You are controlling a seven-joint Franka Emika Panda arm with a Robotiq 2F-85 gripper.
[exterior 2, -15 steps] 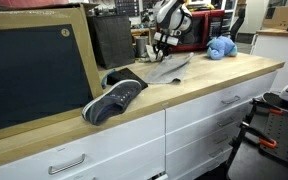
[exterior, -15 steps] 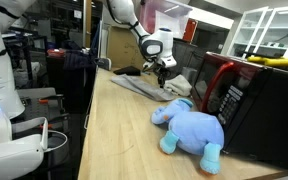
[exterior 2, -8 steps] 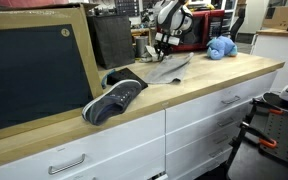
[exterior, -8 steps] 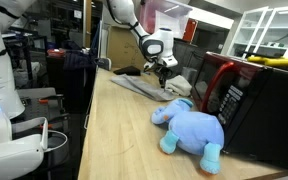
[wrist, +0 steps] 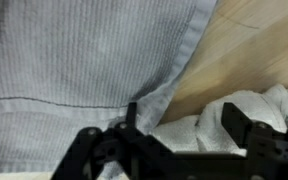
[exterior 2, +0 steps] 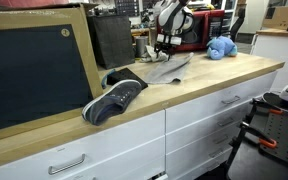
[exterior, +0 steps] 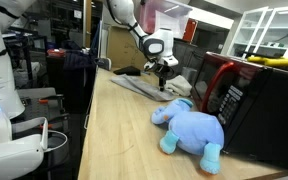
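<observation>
1. At the far end of the counter (exterior: 104, 140), find the jaws low over a grey ribbed cloth (exterior: 134, 85), at the end of the arm (exterior: 124, 18) reaching down from above.
2. In the wrist view, see the jaws open: two black fingers (wrist: 131, 115) set well apart, nothing clamped between them.
3. Place one finger right at the hemmed edge of the grey ribbed cloth and the other over a crumpled white cloth (wrist: 259, 100); cannot tell touching from hovering.
4. Between the fingers, see the grey cloth's hem, bare wood and a fold of the white cloth.
5. Locate the grey ribbed cloth flat on the counter, filling the upper left of the wrist view, its hem running diagonally against the bare wood.
6. In both exterior views, confirm the same cloth as a long strip along the counter top, directly below the jaws.
7. Find the white cloth just beside the grey one, between it and a red-and-black microwave (exterior: 234, 95).
8. Note a blue plush toy (exterior: 189, 127) lying in front of the microwave, well apart from the jaws.
9. In an exterior view, note a dark sneaker (exterior 2: 114, 98) near the counter's front edge, in front of a brown box with a dark panel, well apart from the jaws.
10. Under the counter, note white drawer fronts (exterior 2: 209, 110), all shut.
</observation>
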